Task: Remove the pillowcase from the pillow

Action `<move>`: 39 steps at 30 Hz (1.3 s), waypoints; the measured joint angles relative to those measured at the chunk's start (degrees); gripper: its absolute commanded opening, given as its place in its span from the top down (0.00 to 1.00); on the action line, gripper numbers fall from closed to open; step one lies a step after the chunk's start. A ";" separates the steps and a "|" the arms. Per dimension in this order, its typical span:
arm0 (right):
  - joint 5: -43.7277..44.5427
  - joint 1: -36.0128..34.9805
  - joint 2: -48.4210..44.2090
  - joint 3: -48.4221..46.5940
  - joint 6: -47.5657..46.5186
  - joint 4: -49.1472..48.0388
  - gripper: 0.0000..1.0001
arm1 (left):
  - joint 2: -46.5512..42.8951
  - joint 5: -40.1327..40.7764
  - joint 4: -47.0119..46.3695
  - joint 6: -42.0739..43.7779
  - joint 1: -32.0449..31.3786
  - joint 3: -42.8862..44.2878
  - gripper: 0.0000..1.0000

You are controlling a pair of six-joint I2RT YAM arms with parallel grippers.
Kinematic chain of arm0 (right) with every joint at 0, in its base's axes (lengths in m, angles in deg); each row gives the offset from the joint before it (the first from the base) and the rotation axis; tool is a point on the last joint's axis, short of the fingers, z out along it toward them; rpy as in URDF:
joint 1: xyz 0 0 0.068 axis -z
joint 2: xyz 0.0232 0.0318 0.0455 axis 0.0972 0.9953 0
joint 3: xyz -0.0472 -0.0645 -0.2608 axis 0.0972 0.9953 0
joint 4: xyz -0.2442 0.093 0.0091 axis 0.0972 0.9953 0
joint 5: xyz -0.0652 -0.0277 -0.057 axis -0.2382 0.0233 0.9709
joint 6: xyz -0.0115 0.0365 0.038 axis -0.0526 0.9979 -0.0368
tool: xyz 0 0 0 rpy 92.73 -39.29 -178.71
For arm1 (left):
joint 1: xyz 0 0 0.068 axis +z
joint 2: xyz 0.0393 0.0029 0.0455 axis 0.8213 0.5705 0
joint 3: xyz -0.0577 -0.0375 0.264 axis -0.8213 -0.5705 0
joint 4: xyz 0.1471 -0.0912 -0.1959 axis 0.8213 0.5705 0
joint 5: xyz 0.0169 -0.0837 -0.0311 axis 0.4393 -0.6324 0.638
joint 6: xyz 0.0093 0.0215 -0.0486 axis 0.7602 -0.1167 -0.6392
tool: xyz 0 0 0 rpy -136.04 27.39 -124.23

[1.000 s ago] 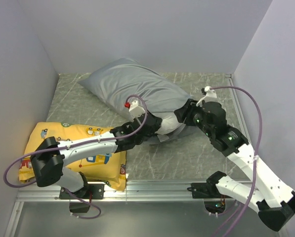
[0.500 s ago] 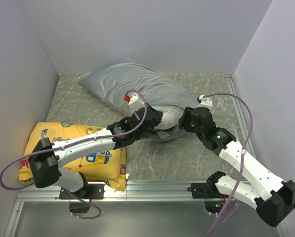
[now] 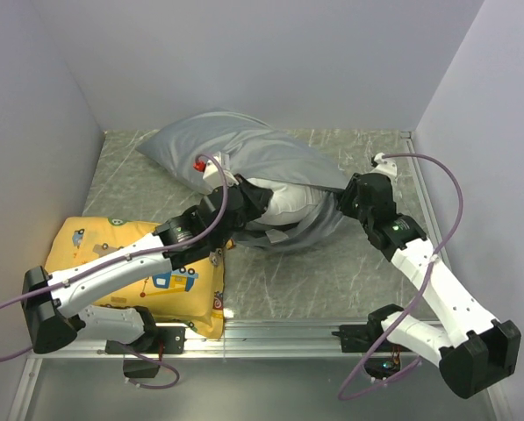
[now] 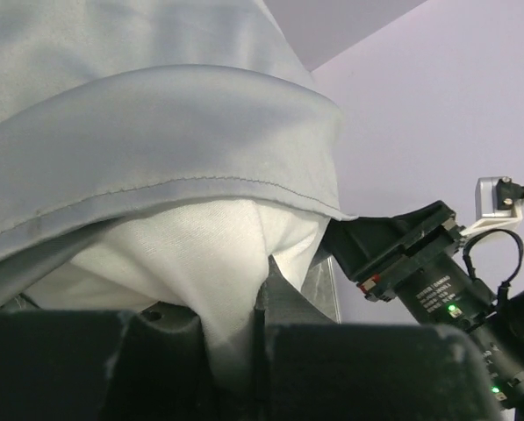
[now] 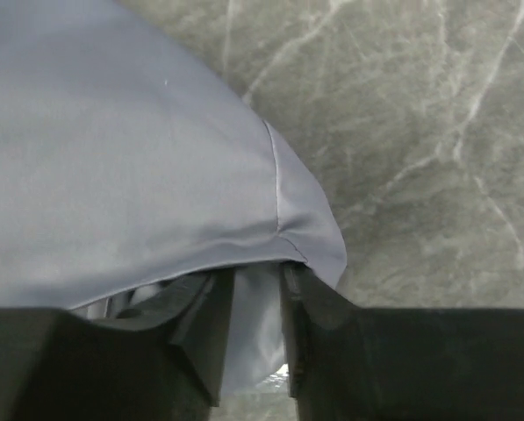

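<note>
Your left end effector (image 4: 233, 346) clamps the pillow (image 4: 183, 254), likely as anchor; right end effector (image 5: 257, 316) is part open at the pillowcase (image 5: 112, 167) hem to peel it.

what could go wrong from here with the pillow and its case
1. The left jaws pinch only a thin fold of the white pillow; it may slip free under pull.
2. The right jaws are still part open at an edge of the grey pillowcase, and most of the pillow is still covered, so the case could bunch up or slip out.
3. The left arm lies over the yellow cushion and might drag it.
</note>
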 measured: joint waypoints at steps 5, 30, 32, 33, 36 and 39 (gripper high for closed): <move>-4.04 -0.09 -3.87 -0.07 0.59 -0.46 0.55 | -0.81 -0.09 0.68 1.36 0.13 0.00 1.00; -4.44 -4.04 -3.50 0.61 0.17 0.39 0.85 | 1.20 -1.64 2.67 3.61 0.37 3.28 1.00; -4.66 -1.20 -4.44 1.53 -0.13 0.24 0.92 | 0.85 -1.68 3.15 4.35 0.83 3.65 0.99; -4.72 0.70 -5.14 2.08 -0.35 0.31 0.94 | 0.46 -1.70 3.58 4.57 1.05 3.76 0.99; -5.60 6.36 -6.97 3.74 -0.70 0.17 0.95 | -1.16 -2.10 4.39 5.38 2.29 4.20 0.99; -6.88 9.70 -7.45 5.09 -0.63 -0.83 0.96 | -2.73 -3.28 5.70 5.81 3.54 5.42 0.99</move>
